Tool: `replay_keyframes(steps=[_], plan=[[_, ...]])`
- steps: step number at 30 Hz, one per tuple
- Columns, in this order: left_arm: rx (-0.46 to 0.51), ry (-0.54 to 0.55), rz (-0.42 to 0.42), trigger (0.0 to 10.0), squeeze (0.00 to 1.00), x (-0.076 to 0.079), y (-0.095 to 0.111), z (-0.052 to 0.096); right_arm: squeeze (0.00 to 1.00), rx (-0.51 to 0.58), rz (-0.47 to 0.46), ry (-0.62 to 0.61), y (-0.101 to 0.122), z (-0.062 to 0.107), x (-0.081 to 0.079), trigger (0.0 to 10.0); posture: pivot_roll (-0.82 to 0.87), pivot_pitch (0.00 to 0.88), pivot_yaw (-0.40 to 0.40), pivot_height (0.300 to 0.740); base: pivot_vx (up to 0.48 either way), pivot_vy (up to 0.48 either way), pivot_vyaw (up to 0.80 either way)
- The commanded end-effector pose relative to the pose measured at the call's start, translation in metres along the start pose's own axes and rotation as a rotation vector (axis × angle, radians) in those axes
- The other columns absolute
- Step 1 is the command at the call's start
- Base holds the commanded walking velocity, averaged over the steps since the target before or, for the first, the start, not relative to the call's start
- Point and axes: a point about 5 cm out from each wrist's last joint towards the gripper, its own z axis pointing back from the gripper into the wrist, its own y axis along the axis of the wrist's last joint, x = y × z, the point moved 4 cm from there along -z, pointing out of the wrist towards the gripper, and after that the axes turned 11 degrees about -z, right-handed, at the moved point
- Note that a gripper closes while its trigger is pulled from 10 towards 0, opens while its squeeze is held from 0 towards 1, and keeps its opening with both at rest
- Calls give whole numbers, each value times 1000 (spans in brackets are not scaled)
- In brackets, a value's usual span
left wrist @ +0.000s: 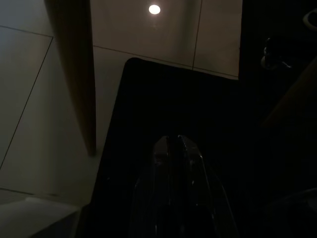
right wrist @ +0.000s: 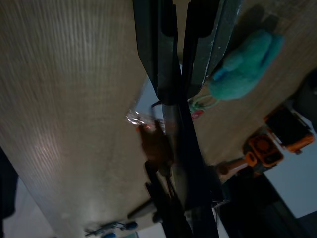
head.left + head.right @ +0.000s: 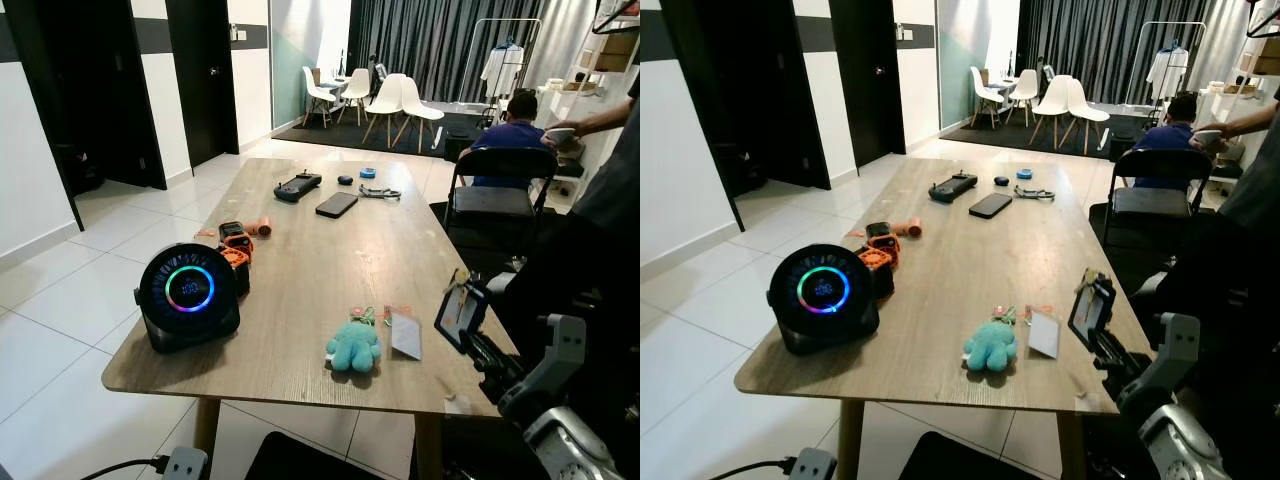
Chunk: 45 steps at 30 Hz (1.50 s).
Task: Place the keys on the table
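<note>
A teal plush charm (image 3: 353, 347) with a clear card tag (image 3: 405, 334) lies on the wooden surface (image 3: 310, 270) near its front edge. My right fingers (image 3: 1092, 312) hold the keys above the surface's right edge. My left fingers (image 1: 173, 148) hang idle below, pressed shut over a dark mat (image 1: 148, 109). A round glowing speaker (image 3: 188, 295) stands at front left; a person (image 3: 515, 128) sits beyond.

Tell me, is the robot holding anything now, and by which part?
The keys, it seems. The right pincer, its fingers closed on them, hovers at the table edge. The teal plush lies free on the table.
</note>
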Motion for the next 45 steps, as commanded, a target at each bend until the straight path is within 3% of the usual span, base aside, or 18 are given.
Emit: replay_keyframes(steps=[1, 8, 35, 38, 42, 45], plan=[[-4, -14, 5, 10000, 0, 3, -1, -1, 0, -15, 9, -11, -2, -2, -2, 10000, 5, 56, 13, 740, 0, 0, 0], [6, -27, 5, 10000, 0, 6, 2, -2, 0, -41, 1, -26, -7, -7, -7, 10000, 8, 58, 11, 740, 0, 0, 0], [1, -47, 5, 10000, 0, 12, 0, -2, 0, -20, -17, -109, 4, -22, 4, 10000, 6, 50, 11, 740, 0, 0, 0], [2, -47, 4, 10000, 0, 12, 1, -3, 0, -34, -23, -72, 3, -26, -2, 10000, 7, 46, 10, 740, 0, 0, 0], [4, -44, 4, 10000, 0, 11, 2, -3, 0, -109, -11, 34, -12, -31, -24, 10000, 11, 45, 7, 740, 0, 0, 0], [4, -42, 5, 10000, 0, 11, 2, -3, 0, -123, -12, 46, -16, -31, -27, 10000, 12, 46, 5, 740, 0, 0, 0]])
